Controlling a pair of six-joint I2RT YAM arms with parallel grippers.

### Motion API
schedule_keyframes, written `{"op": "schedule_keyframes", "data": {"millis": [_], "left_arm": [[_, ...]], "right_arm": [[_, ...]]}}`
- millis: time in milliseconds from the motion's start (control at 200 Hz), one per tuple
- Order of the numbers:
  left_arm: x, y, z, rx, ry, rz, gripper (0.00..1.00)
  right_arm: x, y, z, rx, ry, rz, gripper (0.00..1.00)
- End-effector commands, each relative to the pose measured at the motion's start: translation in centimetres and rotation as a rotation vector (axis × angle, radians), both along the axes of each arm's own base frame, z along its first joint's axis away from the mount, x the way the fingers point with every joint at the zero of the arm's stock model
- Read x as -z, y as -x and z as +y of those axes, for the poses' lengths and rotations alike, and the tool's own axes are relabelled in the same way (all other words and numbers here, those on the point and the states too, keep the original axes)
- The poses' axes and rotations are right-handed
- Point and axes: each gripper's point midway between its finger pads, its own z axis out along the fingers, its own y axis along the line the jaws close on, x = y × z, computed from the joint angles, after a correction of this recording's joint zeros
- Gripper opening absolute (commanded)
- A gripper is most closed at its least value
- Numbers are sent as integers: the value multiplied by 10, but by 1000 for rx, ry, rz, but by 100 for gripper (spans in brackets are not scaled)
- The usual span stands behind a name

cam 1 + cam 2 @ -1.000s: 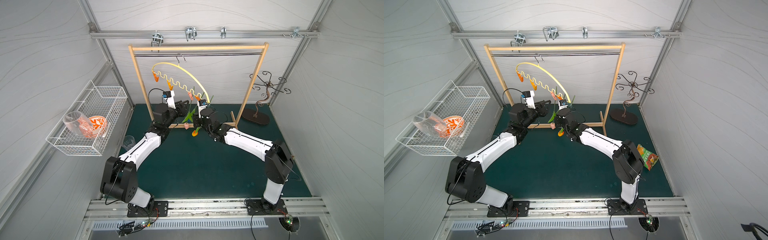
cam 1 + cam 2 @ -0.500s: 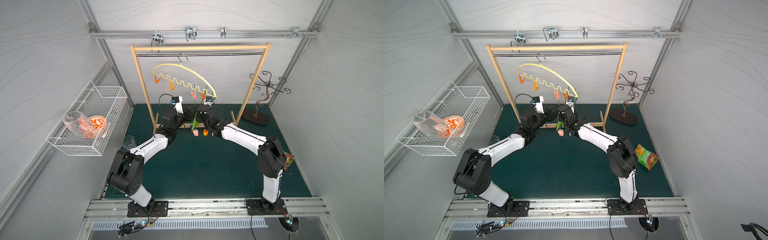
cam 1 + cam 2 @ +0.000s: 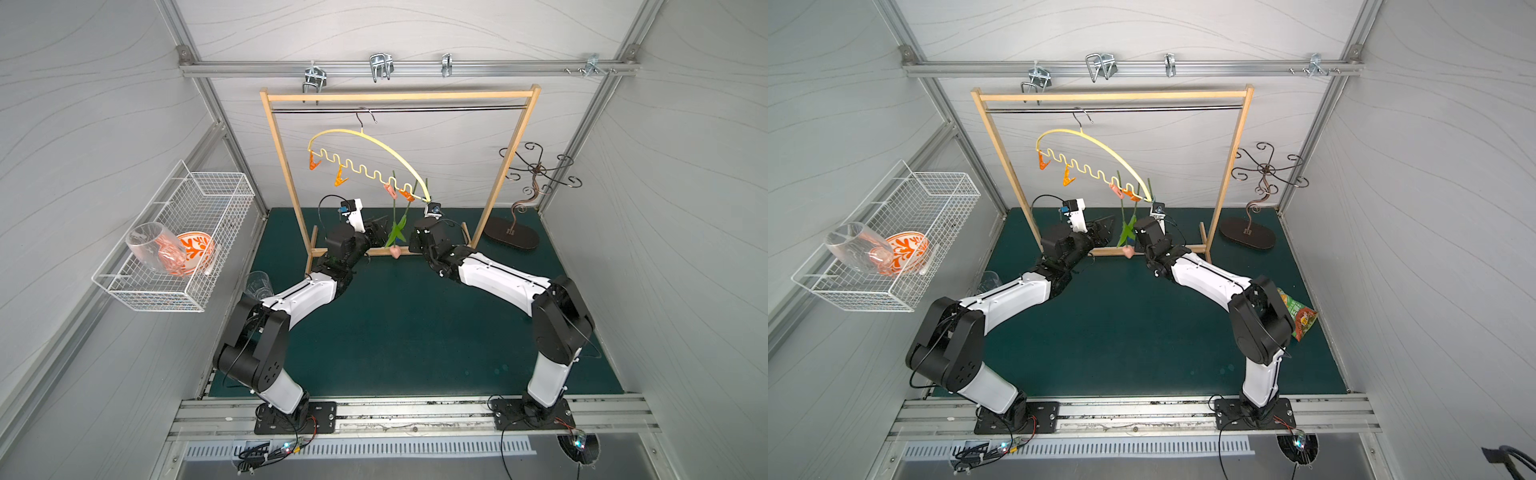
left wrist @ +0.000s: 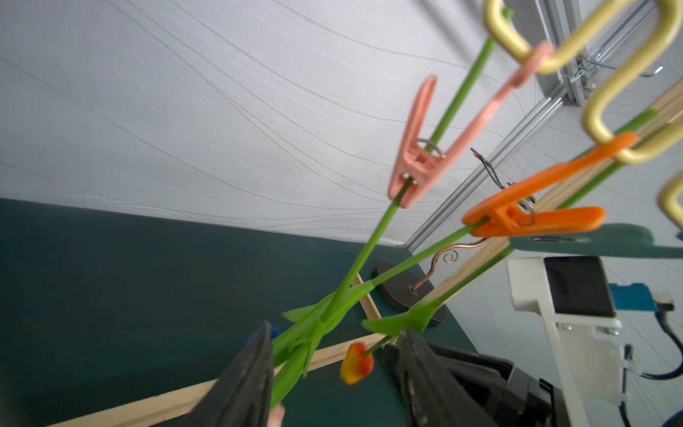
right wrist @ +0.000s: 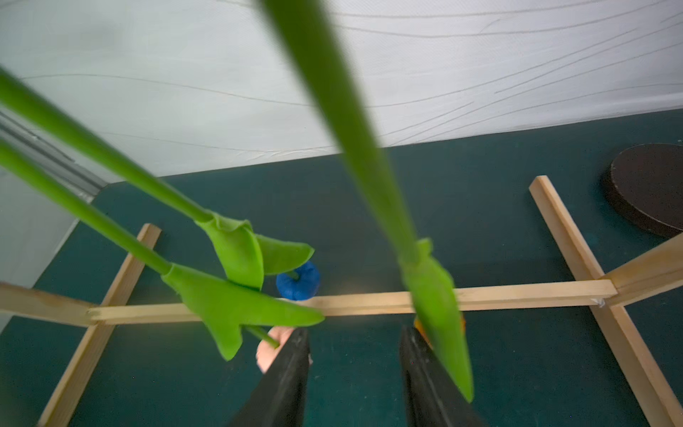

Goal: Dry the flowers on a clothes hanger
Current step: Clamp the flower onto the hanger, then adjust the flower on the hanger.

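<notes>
A wooden-framed rack (image 3: 399,96) stands at the back of the dark green surface (image 3: 395,332), with a metal rod (image 3: 457,109) just under its top bar. Near its right post sits a dark scrolled metal stand (image 3: 512,237) — oval base on the surface, curled arms spread above. A white wire basket (image 3: 216,187) hangs on the left wall. Inside it, a clear glass (image 3: 149,247) tipped on its side lies against an orange-and-white patterned bowl (image 3: 195,253). Below the basket a clear tumbler (image 3: 257,282) stands on the surface. In a top view a green-and-orange snack packet (image 3: 1298,318) lies near the right wall. Metal hooks (image 3: 380,66) hang from the aluminium rail (image 3: 519,68) across the back wall.
</notes>
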Motion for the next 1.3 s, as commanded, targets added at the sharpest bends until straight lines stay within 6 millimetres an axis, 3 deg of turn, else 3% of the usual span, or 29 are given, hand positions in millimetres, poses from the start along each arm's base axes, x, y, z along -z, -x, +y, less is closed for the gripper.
{"op": "schedule_keyframes", "data": {"millis": [0,200,330,460,610,855,1015,1295], "left_arm": [[-21,-1,-14,26,2,-88,57],[-15,-16,-13,-14,-45,-95,57],[-19,-30,5,-115,-118,-103,56],[-30,-32,20,-164,-113,-130,54],[-31,-38,21,-176,-137,-141,54],[-16,-57,14,-121,-138,-117,53],[-16,-54,15,-126,-111,-136,55],[-19,-38,35,-189,-86,-141,70]], "right_arm": [[-27,11,7,-76,-65,-45,44],[-28,20,3,-90,-72,-32,44],[-29,19,-2,-74,-38,-42,45],[-28,13,-7,-61,-3,-53,45],[-26,8,-7,-67,-10,-36,44],[-30,14,-10,-76,-25,-36,45],[-27,17,-11,-84,-27,-33,44],[-23,18,-9,-94,-18,-22,45]]}}
